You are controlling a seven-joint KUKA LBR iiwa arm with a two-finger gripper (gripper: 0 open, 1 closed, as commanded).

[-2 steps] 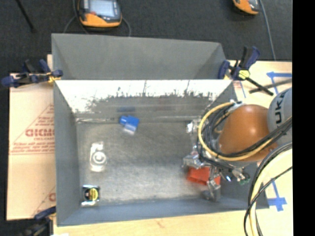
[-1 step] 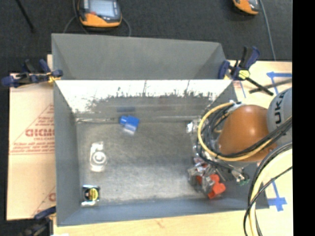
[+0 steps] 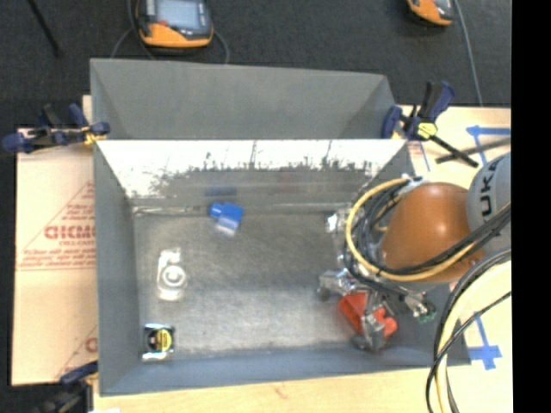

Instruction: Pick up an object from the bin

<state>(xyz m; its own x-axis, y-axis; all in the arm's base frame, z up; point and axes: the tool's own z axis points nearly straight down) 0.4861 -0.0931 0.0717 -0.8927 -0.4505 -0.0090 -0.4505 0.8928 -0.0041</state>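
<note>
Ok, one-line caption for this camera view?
Gripper over a red blocky object at right in the grey metal bin; blue cap, clear plastic piece, yellow-black tape measure lie leftward.

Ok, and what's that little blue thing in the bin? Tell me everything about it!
The little blue thing is a small, chunky piece, bright blue on top with a paler, whitish end pointing toward the front. It looks like smooth plastic, perhaps a cap, though what it is cannot be told for sure. It lies tilted on the grey floor of the bin, near the back wall and left of the middle. Only the floor touches it; it sits alone, apart from the other things.
</note>
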